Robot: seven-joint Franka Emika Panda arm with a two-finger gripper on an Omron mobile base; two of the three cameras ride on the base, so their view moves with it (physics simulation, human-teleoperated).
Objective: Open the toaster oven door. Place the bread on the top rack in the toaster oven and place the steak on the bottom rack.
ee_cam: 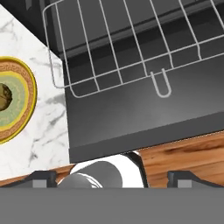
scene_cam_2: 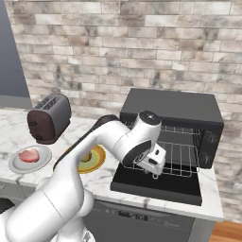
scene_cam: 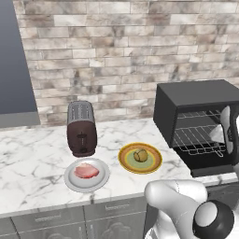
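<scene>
The toaster oven (scene_cam: pixel 196 100) (scene_cam_2: pixel 170 111) stands at the counter's right end with its door (scene_cam_2: pixel 158 184) (ee_cam: pixel 144 122) folded down flat. Inside, the top rack (scene_cam: pixel 201 114) sits above the bottom rack (scene_cam: pixel 198 140) (ee_cam: pixel 127 57), which is slid out over the door. My gripper (scene_cam_2: pixel 155 172) (ee_cam: pixel 113 177) hovers open over the lowered door, holding nothing. The bread (scene_cam: pixel 140 155) (ee_cam: pixel 4 97) rests on a yellow-rimmed green plate (scene_cam: pixel 156 163). The steak (scene_cam: pixel 86 171) (scene_cam_2: pixel 29 155) lies on a grey plate (scene_cam: pixel 70 179).
A dark brown slot toaster (scene_cam: pixel 81 128) (scene_cam_2: pixel 49 117) stands behind the two plates. The brick wall runs behind the marble counter (scene_cam: pixel 32 158). In the hand view, wooden floor (ee_cam: pixel 183 153) shows past the counter's front edge.
</scene>
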